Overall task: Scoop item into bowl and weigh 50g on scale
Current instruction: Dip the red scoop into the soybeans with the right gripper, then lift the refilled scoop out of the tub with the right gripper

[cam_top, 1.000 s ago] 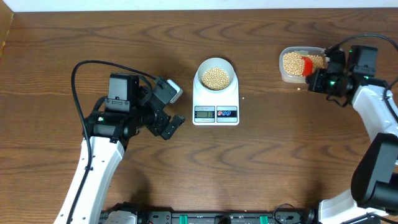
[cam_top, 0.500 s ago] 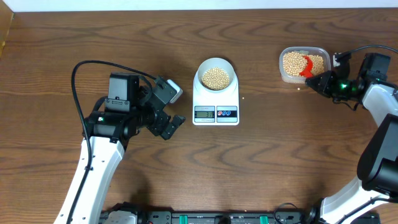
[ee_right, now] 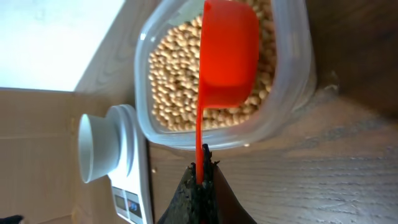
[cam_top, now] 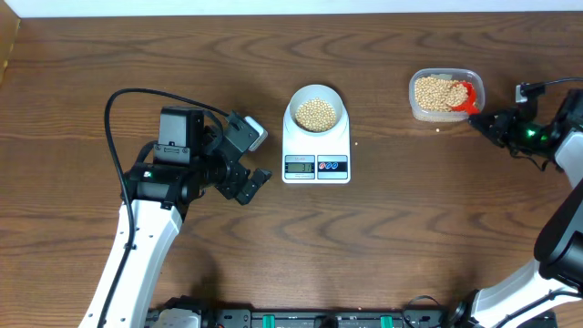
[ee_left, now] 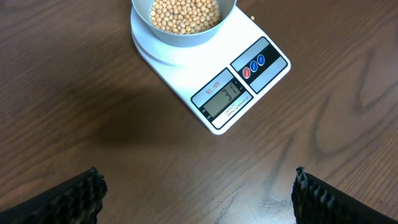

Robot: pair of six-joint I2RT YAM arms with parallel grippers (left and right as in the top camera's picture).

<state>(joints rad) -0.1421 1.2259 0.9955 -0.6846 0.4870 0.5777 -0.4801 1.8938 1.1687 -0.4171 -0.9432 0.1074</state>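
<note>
Left gripper (ee_left: 199, 190) spread wide, holding nothing, hovering over bench (cam_top: 410, 237) near front-left of scale (ee_left: 249, 68). Bowl (ee_left: 186, 40) sits on scale platform with beans (cam_top: 316, 113) inside. Display appears to read 31. Right gripper (ee_right: 202, 169) clenched on handle of red scoop (ee_right: 227, 43); the scoop's cup lies over the bean-filled clear tub (cam_top: 413, 98), far right.

Dark wood-grain table (cam_top: 410, 228), white strip (cam_top: 273, 7) along its far edge

White arm links (cam_top: 137, 246), black joints (cam_top: 173, 178), looping black cable (cam_top: 107, 118)
</note>
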